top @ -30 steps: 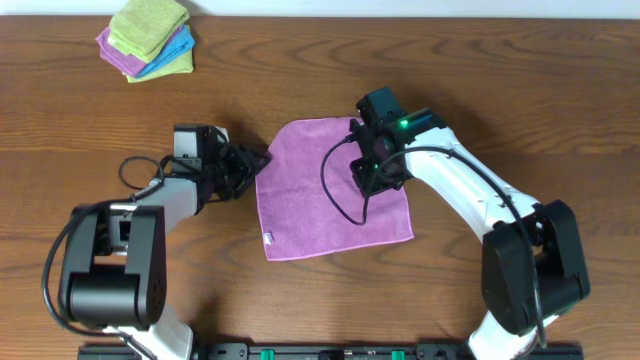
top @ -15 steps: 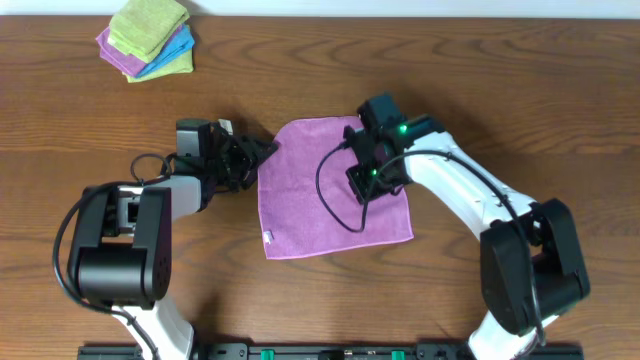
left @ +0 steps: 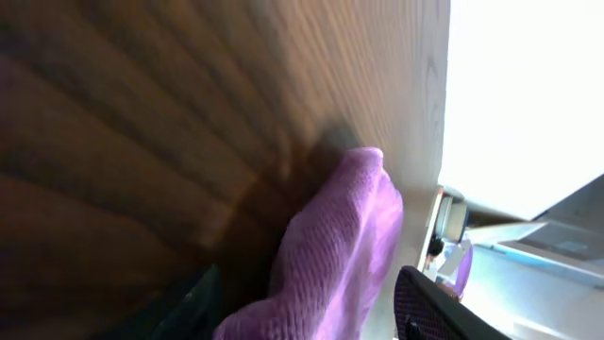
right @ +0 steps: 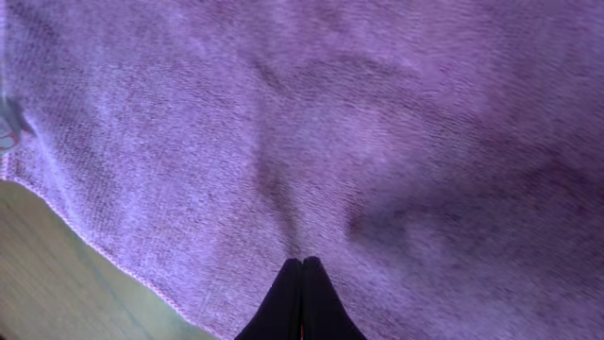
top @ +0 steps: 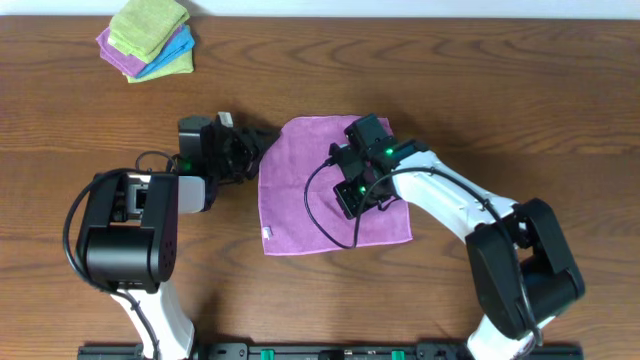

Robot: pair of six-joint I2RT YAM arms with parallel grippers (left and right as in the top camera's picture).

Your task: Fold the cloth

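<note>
The lilac-purple cloth lies spread flat on the wooden table, its white tag on the left edge. My left gripper is at the cloth's far left corner. In the left wrist view its fingers stand apart with the raised cloth corner between them. My right gripper is over the middle of the cloth. In the right wrist view its fingertips are pressed together, tips just above the cloth near a small crease.
A stack of folded cloths, green, blue and purple, lies at the far left corner. The table's back edge runs along the top. Both arm bases stand at the near edge.
My left gripper has moved forward and now reaches the cloth's far left corner. My right gripper has slid from the far right part of the cloth toward its middle. The cloth has barely shifted.
</note>
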